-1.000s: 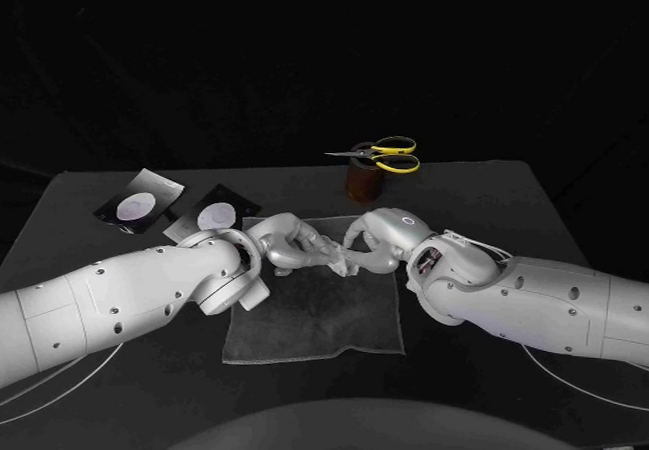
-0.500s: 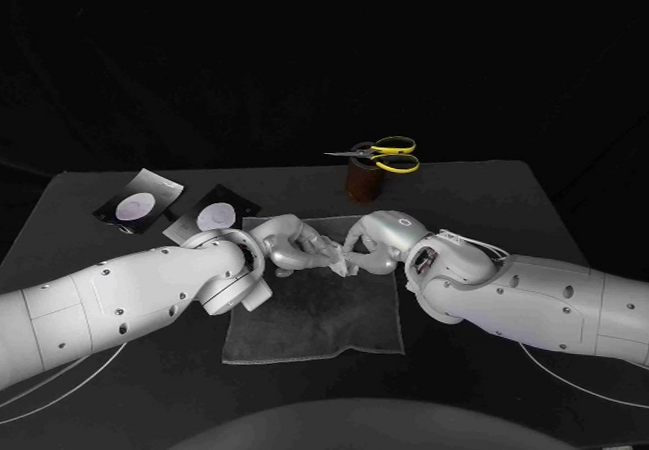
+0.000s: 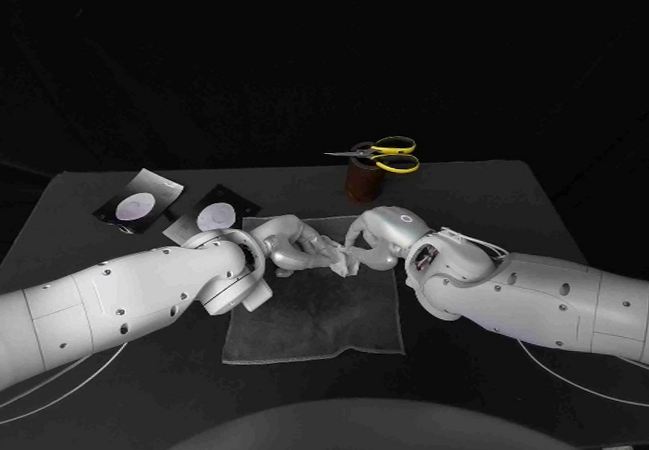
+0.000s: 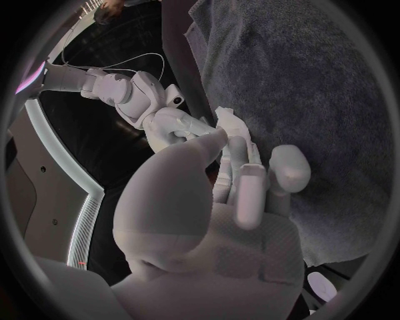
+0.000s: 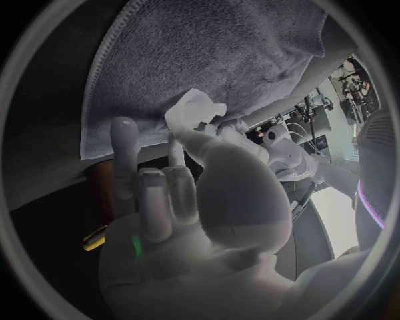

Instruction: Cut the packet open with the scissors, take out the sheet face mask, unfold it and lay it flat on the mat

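Note:
Both hands meet above the far end of the grey mat (image 3: 317, 320). My left hand (image 3: 293, 246) and my right hand (image 3: 365, 245) pinch a small, crumpled white sheet face mask (image 5: 195, 111) between them, still folded. From the left wrist, the mask (image 4: 230, 121) sits at my left hand's fingertips (image 4: 250, 190), with my right hand (image 4: 171, 127) just beyond it. The mat (image 5: 217, 53) lies under the mask. Yellow-handled scissors (image 3: 386, 155) lie across the top of a brown holder (image 3: 362, 183) behind the mat. Two dark packets (image 3: 138, 207) (image 3: 214, 216) lie at the left.
The scissors' holder stands close behind my right hand. The packets lie beside my left forearm (image 3: 119, 296). White cables (image 3: 29, 397) run along the table's near edge on both sides.
The hands stay together over the mat with the mask between them; only the fingers have shifted slightly.

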{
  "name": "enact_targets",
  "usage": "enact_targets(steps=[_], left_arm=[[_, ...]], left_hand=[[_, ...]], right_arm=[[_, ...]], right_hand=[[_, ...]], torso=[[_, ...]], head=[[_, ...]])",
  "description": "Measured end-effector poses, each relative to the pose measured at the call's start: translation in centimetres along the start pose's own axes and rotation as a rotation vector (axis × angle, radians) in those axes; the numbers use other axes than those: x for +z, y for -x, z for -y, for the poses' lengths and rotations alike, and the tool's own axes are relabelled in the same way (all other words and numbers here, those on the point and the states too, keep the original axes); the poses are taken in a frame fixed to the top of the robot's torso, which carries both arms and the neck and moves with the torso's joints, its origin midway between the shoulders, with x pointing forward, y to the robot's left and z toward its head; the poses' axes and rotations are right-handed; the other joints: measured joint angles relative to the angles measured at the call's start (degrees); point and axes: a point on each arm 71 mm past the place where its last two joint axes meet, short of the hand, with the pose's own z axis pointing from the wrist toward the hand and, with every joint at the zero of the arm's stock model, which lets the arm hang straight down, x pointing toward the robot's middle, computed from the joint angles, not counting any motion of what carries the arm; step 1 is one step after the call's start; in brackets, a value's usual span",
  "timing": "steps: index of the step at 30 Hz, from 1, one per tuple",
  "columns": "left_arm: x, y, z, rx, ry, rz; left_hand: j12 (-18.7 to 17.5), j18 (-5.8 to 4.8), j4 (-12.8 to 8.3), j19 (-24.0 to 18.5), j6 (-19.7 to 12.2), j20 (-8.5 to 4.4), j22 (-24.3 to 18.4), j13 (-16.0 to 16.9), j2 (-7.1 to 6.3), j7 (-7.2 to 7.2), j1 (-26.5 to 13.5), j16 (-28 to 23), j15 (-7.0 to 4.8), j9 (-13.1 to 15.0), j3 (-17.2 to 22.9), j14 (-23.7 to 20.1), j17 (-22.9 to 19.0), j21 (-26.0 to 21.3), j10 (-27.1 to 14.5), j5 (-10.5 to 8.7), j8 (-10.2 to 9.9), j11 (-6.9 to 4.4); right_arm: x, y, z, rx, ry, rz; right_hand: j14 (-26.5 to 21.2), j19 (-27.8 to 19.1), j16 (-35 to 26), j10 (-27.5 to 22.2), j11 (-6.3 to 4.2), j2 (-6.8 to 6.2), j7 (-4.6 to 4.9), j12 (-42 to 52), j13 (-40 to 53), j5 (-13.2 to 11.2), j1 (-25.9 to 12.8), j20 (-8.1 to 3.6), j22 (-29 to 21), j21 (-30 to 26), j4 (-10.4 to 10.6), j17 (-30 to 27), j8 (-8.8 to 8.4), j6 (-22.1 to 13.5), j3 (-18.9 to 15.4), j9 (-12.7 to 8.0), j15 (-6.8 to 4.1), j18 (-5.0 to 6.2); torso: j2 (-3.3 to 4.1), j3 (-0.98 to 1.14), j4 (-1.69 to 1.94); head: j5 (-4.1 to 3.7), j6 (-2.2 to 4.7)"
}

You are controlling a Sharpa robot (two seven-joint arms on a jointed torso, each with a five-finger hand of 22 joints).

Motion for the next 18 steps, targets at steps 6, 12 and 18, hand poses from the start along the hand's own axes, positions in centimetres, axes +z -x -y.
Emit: enact_targets(steps=[6,12,18], left_arm=[[0.1,0.0,0.1,0.001,0.000,0.000],[0.2,0.0,0.1,0.002,0.001,0.002],[0.4,0.0,0.0,0.002,0.004,0.006]], left_hand=[[0.2,0.00,0.0,0.0,0.0,0.00,0.0,0.0,-0.16,0.00,-0.2,0.0,0.00,0.0,0.0,0.0,0.0,0.0,0.0,0.00,0.0,0.00],[0.3,0.00,0.0,0.0,0.0,0.00,0.0,0.1,-0.06,0.00,-0.5,0.2,0.00,0.0,0.0,0.0,0.0,0.0,0.0,0.00,0.0,0.00],[0.3,0.00,0.0,0.0,0.0,0.00,0.0,0.1,-0.06,0.01,-0.5,0.2,0.00,0.0,0.0,0.0,0.0,0.0,0.0,0.00,0.0,0.00]], right_arm=[[0.1,0.4,0.3,0.008,0.006,0.050],[0.2,0.9,1.0,0.043,-0.017,0.086],[0.0,1.2,2.3,0.111,-0.081,0.089]], right_hand=[[-0.2,0.7,0.3,-0.2,-0.20,0.37,0.03,1.3,0.0,-0.2,0.4,-0.12,0.7,1.5,0.2,0.0,0.43,0.3,0.7,0.0,-0.18,-0.36],[-0.2,0.9,0.3,0.0,-0.36,0.45,0.03,1.6,0.0,0.0,0.5,-0.14,0.8,1.5,0.4,0.0,0.43,0.3,0.9,0.0,-0.18,-0.39],[-0.2,1.0,0.3,0.0,-0.40,0.59,0.03,1.6,0.0,0.0,0.6,-0.22,0.8,1.5,0.3,0.1,0.43,0.3,1.3,0.0,-0.17,-0.41]], torso=[[0.01,0.02,0.00],[0.02,0.03,-0.01],[0.02,0.03,-0.03]], head=[[-0.03,0.00],[0.04,0.00],[0.13,0.00]])
